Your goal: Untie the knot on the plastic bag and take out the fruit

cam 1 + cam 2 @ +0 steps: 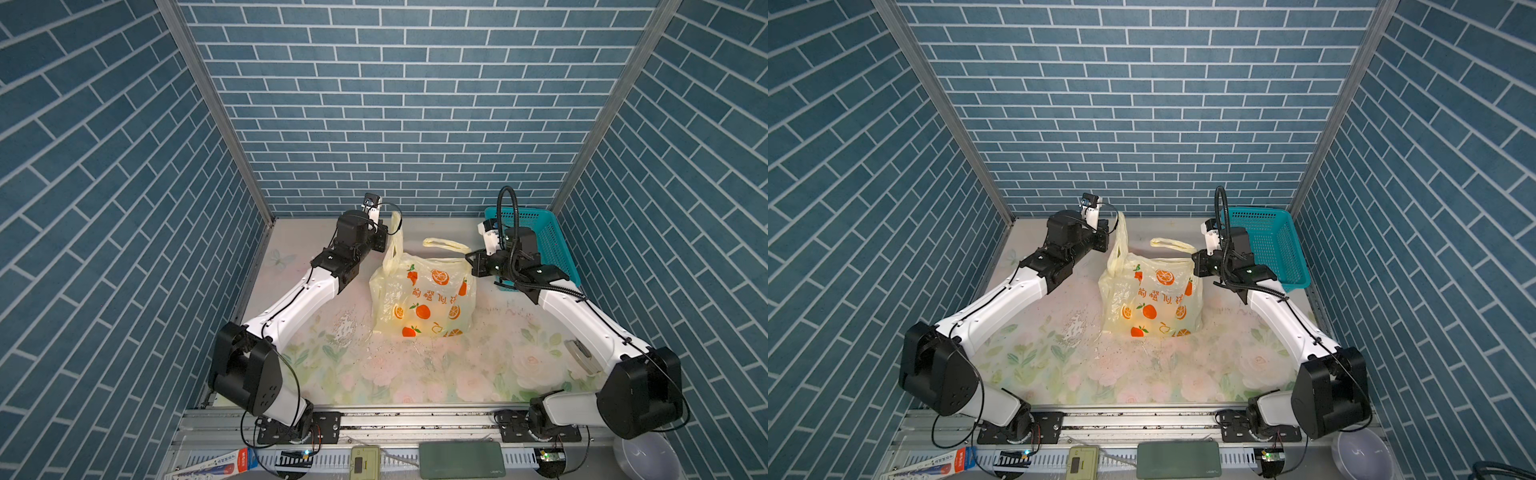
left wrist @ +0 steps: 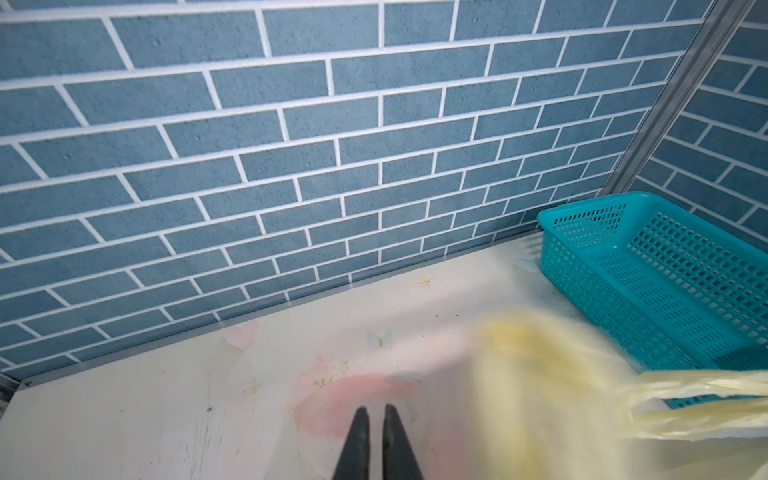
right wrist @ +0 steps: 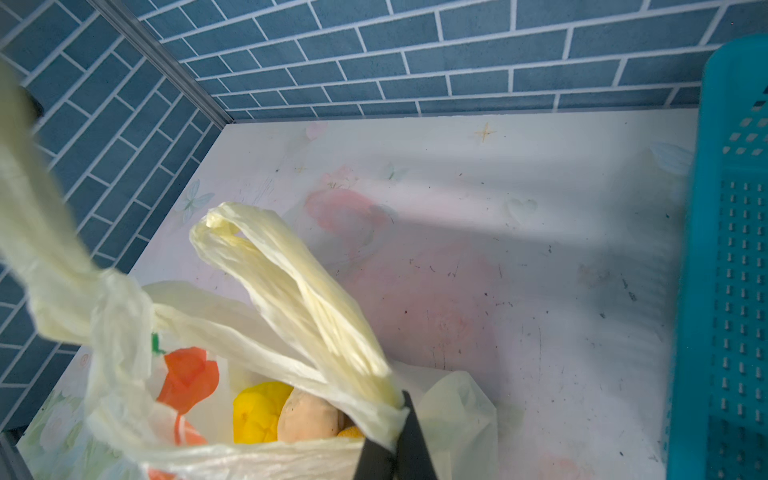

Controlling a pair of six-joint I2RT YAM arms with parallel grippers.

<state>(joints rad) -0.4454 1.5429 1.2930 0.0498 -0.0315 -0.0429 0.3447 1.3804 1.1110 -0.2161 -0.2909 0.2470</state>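
- Plastic bag (image 1: 422, 299) stands at the middle of the counter (image 1: 415, 374), mouth open, fruit (image 3: 257, 411) inside; its film looks thin, slippery and tearable.
- Right fingers (image 3: 415, 444) clamp the bunched handle (image 3: 299, 291), probably the strongest hold.
- Left fingers (image 2: 358, 444) are closed beside the raised handle (image 1: 395, 245); grip unclear.

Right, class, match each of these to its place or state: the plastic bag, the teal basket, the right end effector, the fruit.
Things
1. plastic bag
2. teal basket
3. right end effector
4. fruit

Places or states
A. inside the bag
B. at the back right corner of the table
C. shut on a bag handle
D. standing in the middle of the table

Pairs: 1-D, 2-B, 3-C, 4-A
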